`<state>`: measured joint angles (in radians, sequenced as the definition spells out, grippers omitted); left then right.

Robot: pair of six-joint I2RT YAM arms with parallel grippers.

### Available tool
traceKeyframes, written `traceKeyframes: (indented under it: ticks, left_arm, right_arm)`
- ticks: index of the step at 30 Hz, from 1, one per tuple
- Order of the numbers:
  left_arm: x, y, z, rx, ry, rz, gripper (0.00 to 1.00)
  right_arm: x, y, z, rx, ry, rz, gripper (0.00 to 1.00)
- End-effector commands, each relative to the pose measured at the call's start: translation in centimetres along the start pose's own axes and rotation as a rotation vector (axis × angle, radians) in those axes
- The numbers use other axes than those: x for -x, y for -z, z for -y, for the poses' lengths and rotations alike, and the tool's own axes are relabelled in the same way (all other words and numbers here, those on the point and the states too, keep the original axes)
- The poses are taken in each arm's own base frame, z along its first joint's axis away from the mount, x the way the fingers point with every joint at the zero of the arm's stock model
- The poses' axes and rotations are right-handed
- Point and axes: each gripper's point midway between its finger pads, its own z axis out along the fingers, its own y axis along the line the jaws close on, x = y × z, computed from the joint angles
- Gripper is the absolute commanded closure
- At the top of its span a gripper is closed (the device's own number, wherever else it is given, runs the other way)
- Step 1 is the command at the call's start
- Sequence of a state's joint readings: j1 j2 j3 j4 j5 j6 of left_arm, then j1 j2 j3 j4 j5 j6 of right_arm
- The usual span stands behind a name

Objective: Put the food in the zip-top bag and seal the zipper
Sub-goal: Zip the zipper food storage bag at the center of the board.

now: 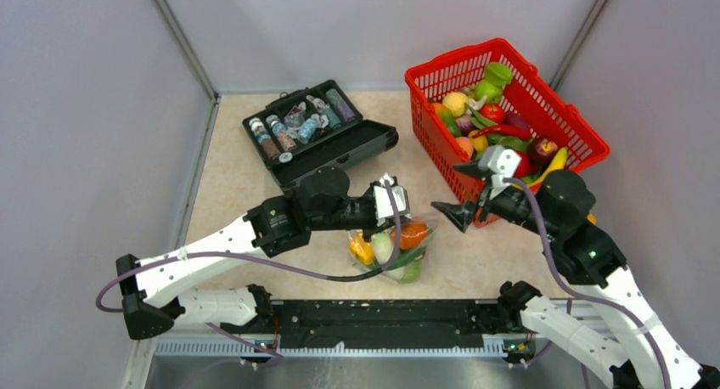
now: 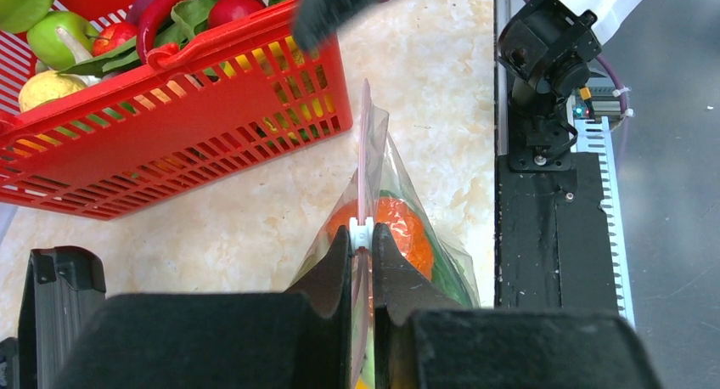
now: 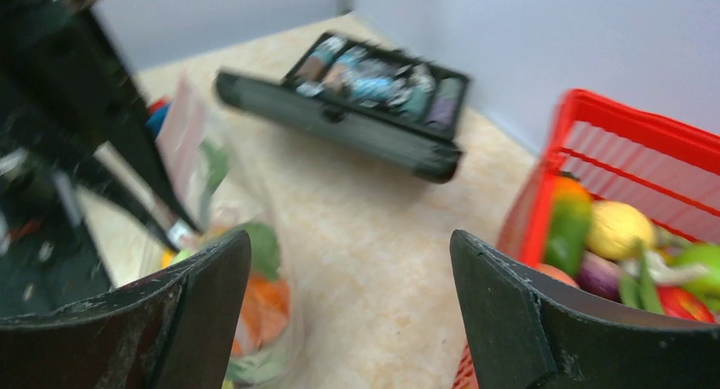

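Note:
The zip-top bag (image 1: 399, 255) stands on the table between the arms, its mouth edge held up. Inside it show an orange tomato (image 1: 413, 233), a yellow pepper (image 1: 362, 250) and a white radish (image 1: 383, 246) with green leaves. My left gripper (image 2: 362, 236) is shut on the pinkish zipper (image 2: 366, 151), its tips pinching the white slider above the orange tomato (image 2: 403, 228). My right gripper (image 1: 454, 212) hangs open and empty just right of the bag, beside the basket. In the right wrist view the right gripper (image 3: 350, 240) has bare table between its fingers and the bag (image 3: 204, 151) lies to its left.
A red mesh basket (image 1: 543, 100) with several toy fruits and vegetables stands at the back right, close to the right gripper. An open black case (image 1: 340, 147) holding small bottles lies at the back centre. The arms' black base rail (image 1: 382, 321) runs along the near edge.

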<state>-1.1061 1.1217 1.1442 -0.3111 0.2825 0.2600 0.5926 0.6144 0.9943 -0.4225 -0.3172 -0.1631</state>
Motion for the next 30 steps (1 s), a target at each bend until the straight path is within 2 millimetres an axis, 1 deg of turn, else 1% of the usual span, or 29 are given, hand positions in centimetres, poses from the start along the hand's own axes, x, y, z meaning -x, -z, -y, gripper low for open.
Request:
traceKeyframes:
  ticks: [1, 2, 4, 7, 10, 13, 16, 17, 19, 20, 22, 28, 30]
  left_arm:
    - [2.1, 0.5, -0.2, 0.008, -0.001, 0.046, 1.00]
    - [2.2, 0.6, -0.3, 0.011, 0.001, 0.046, 1.00]
    - [2.3, 0.8, -0.3, 0.014, 0.002, 0.046, 1.00]
    - [2.3, 0.8, -0.4, 0.015, 0.005, 0.037, 1.00]
    - [2.2, 0.7, -0.4, 0.013, 0.006, 0.030, 1.00]
    - [2.2, 0.6, -0.4, 0.013, 0.006, 0.027, 1.00]
    - [2.2, 0.4, -0.4, 0.010, 0.003, 0.028, 1.00]
    - [2.2, 0.4, -0.4, 0.008, 0.002, 0.028, 1.00]
    - [2.2, 0.4, -0.4, 0.009, 0.000, 0.027, 1.00]
    - [2.3, 0.5, -0.4, 0.009, 0.000, 0.028, 1.00]
    - [2.3, 0.6, -0.3, 0.007, -0.002, 0.032, 1.00]
    - [2.5, 0.8, -0.5, 0.013, -0.004, 0.035, 1.00]
    - [2.5, 0.8, -0.4, 0.012, -0.004, 0.033, 1.00]
  right_arm:
    - [-1.5, -0.2, -5.7, 0.371, 0.104, -0.008, 0.17]
    - [-1.6, -0.2, -6.1, 0.402, 0.104, -0.012, 0.17]
    - [-2.1, -0.4, -6.3, 0.432, 0.114, -0.032, 0.18]
    - [-2.1, -0.8, -7.0, 0.488, 0.115, -0.027, 0.18]
    - [-2.6, -1.6, -6.8, 0.496, 0.110, -0.043, 0.22]
    - [-2.9, -1.9, -6.8, 0.511, 0.106, -0.059, 0.35]
    - [-2.4, -1.9, -7.3, 0.538, 0.106, -0.027, 0.44]
    - [-2.3, -1.8, -7.5, 0.550, 0.106, -0.020, 0.45]
    - [-2.1, -1.8, -7.8, 0.570, 0.102, -0.010, 0.52]
    - [-2.1, -1.8, -7.9, 0.580, 0.100, -0.012, 0.53]
    - [-2.2, -1.9, -8.1, 0.600, 0.088, -0.022, 0.61]
    - [-2.6, -2.1, -7.9, 0.584, 0.084, -0.039, 0.61]
    - [-2.5, -2.1, -7.9, 0.588, 0.084, -0.033, 0.64]
